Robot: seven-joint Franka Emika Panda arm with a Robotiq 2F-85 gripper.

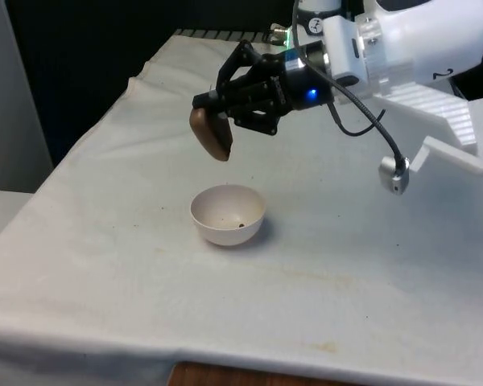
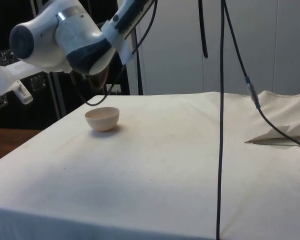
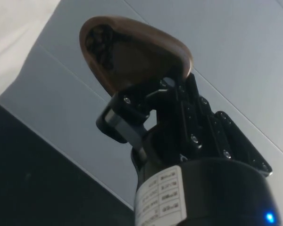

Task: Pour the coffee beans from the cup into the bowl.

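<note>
**Mia:** What is the gripper doing?

**Tom:** Its two black fingers are squeezed onto the brown cup. It holds the cup up in the air, tipped far over on its side. In the wrist view you can see the dark beans sitting near the cup's mouth.

**Mia:** Where is the bowl?

**Tom:** The white bowl sits on the table cloth, right under the cup. The cup and bowl are apart, with air between them. The cup's low end hangs over the bowl's middle.

**Mia:** Are beans in the bowl yet?

**Tom:** I can see one small dark speck inside it. It may be a bean. So I think the pouring has just begun.

**Mia:** What matters next?

**Tom:** The cup's mouth should point down into the bowl, not past its rim. If it sits a bit to one side, beans could fall on the cloth.

**Mia:** Is there room to move?

**Tom:** Yes. The cloth around the bowl is bare, and the table's edges are well apart from it.
</note>
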